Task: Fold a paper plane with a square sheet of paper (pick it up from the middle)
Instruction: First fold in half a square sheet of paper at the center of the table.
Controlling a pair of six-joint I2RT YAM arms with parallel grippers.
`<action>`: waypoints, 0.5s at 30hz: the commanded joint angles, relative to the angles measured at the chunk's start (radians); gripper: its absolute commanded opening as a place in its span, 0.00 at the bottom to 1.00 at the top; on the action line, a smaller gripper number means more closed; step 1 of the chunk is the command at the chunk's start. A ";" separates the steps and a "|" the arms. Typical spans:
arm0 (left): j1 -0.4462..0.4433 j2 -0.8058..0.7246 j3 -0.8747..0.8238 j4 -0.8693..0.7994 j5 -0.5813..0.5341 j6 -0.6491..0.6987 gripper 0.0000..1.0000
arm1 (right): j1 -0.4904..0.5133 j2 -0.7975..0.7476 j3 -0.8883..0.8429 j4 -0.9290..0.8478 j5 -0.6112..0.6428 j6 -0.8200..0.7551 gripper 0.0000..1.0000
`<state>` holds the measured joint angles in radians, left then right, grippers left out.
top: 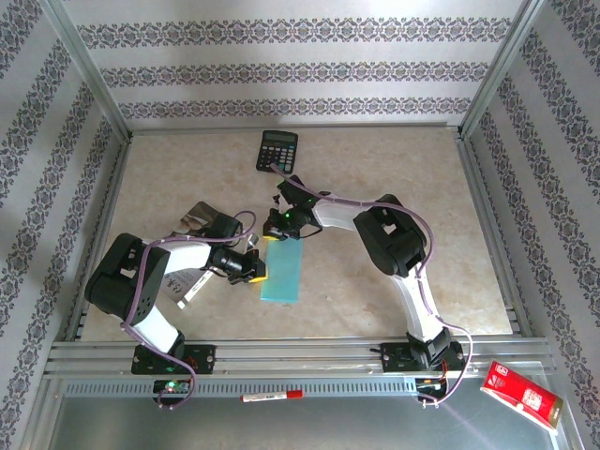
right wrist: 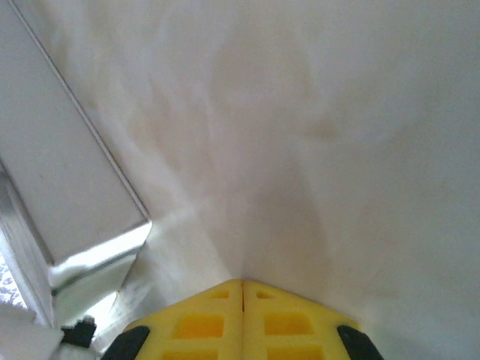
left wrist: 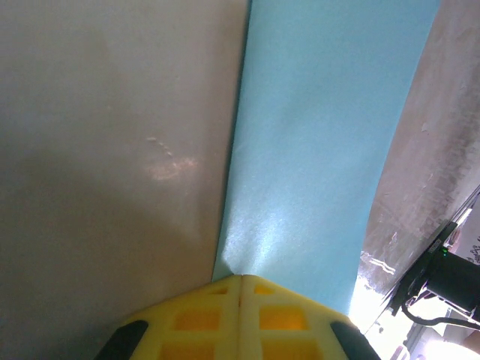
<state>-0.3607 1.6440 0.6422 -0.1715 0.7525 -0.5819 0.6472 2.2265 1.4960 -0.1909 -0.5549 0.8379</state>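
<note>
— Where's the paper?
— Flat on the table, midway between the arms. It's a narrow strip, so folded in half, I'd say. Its long axis runs near to far.
— And the grippers?
— Both pinched together, holding nothing. The left gripper sits at the strip's left long edge, its tip on it or just touching; hard to tell. The right gripper is at the far short end.
— Which is nearer?
— The left; the paper lies just to its right.
</note>
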 commanded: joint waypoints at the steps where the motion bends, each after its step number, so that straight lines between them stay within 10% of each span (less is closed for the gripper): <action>1: -0.014 0.094 -0.075 -0.210 -0.279 0.021 0.00 | -0.059 0.052 0.049 0.016 0.143 -0.016 0.00; 15: -0.022 0.075 -0.055 -0.214 -0.281 0.017 0.00 | -0.086 -0.139 -0.007 0.002 0.036 -0.125 0.00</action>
<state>-0.3672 1.6432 0.6525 -0.1871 0.7399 -0.5819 0.5213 2.1868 1.5513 -0.2100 -0.4812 0.7425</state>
